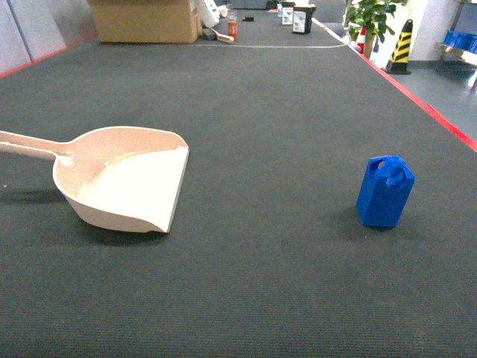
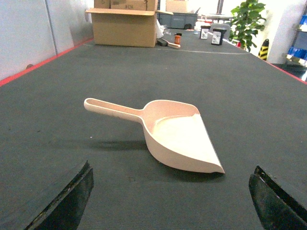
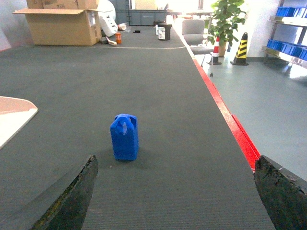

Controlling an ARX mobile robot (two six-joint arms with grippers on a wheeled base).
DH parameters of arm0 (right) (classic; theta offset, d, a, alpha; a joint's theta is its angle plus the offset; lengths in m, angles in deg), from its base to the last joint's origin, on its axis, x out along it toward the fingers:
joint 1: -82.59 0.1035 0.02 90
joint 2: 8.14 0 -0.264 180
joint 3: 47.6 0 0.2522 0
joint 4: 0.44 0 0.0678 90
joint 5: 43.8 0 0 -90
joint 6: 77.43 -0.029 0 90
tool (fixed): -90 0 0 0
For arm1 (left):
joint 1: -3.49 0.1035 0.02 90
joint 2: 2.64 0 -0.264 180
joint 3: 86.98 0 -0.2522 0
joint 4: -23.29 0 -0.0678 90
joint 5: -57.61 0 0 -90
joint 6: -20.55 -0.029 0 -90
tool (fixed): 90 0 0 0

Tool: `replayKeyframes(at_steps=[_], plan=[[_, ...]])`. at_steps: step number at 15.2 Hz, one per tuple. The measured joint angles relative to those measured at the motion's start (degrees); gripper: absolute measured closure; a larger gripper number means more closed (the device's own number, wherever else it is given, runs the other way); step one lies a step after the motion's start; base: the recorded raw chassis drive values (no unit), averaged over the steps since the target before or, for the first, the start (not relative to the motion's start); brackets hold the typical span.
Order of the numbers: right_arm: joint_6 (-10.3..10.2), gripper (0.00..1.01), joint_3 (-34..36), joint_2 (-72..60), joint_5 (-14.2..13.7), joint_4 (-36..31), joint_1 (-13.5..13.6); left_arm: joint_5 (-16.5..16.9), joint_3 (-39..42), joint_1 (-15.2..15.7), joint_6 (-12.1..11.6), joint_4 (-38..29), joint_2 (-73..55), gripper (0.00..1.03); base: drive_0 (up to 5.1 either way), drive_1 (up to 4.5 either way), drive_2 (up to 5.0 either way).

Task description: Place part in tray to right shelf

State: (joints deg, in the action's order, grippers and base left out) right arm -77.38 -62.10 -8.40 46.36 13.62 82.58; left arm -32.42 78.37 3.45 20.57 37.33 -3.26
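Head view: the tray lies flat on the dark counter, open lip turned toward the part, handle running off the far side from it. The part stands upright, well apart from the tray, near the counter's red edge; neither arm shows here. Left wrist view: my left fingers are spread wide, nothing between them, hanging just short of the tray's lip, lined up, I judge, to take the tray. Right wrist view: my right fingers are likewise spread and empty, the part centred ahead of them, handle loop up, so a straight reach should straddle it. The blue-crated shelf stands beyond the part, across the floor.
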Motion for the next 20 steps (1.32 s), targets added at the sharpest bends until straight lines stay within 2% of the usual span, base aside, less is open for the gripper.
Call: replayKeyframes(at_steps=[20], plan=[[0.0, 0.03, 0.0, 0.0, 0.0, 0.0, 0.0, 0.0, 0.0, 0.0, 0.0, 0.0, 0.0, 0.05, 0.0, 0.00, 0.0]])
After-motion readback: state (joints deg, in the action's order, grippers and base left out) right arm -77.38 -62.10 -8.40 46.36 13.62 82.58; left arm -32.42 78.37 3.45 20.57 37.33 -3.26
